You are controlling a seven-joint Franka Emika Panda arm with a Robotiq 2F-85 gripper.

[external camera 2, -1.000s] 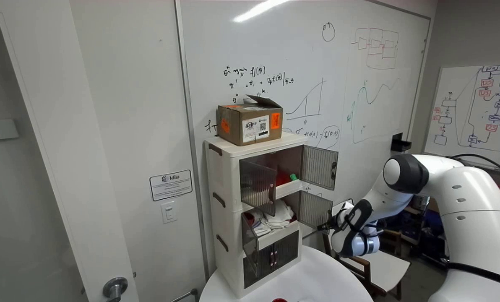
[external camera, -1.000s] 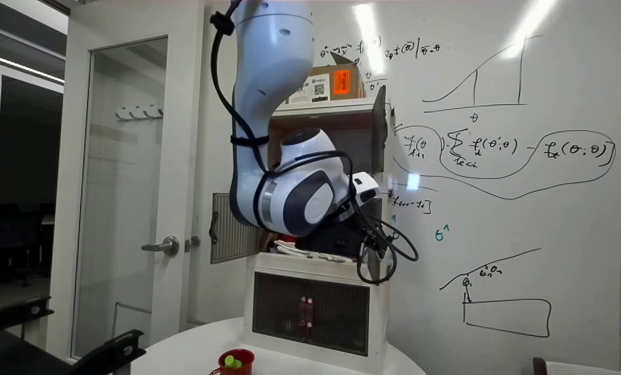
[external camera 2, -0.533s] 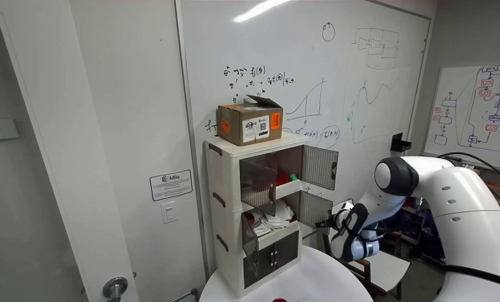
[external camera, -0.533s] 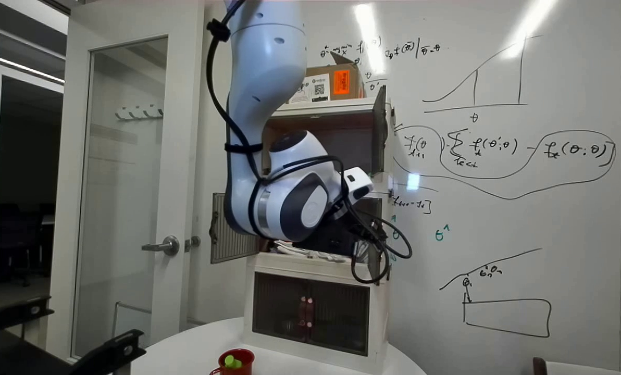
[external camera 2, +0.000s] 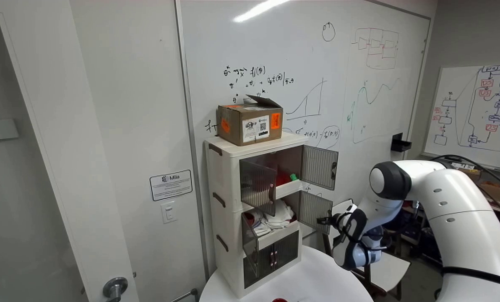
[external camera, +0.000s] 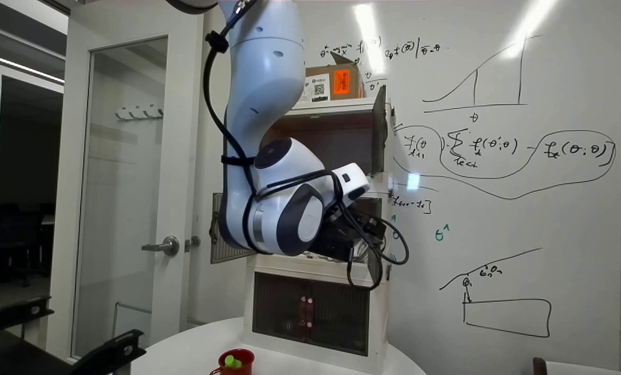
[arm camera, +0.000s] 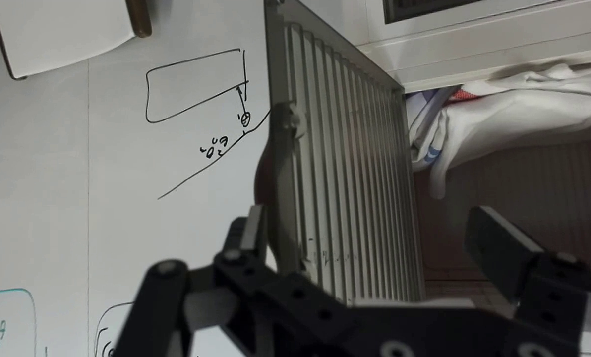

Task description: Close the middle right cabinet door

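Middle right door: swung wide, right of cabinet. End effector: spread wide, nothing clamped; door's free edge between jaws in wrist view. Advised: push outer face near free edge, following hinge arc.

Arm lower vs. prev. (gripper a bit higher in view).

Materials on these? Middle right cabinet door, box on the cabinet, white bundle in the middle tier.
Middle right cabinet door: probably ribbed plastic, smoky and translucent, since what's behind shows dimly through; glass not excluded.
Box: matte brown cardboard, judging by the thin bent flap.
White bundle: soft matte fabric, by its loose drooping folds; fibre type can't be told.
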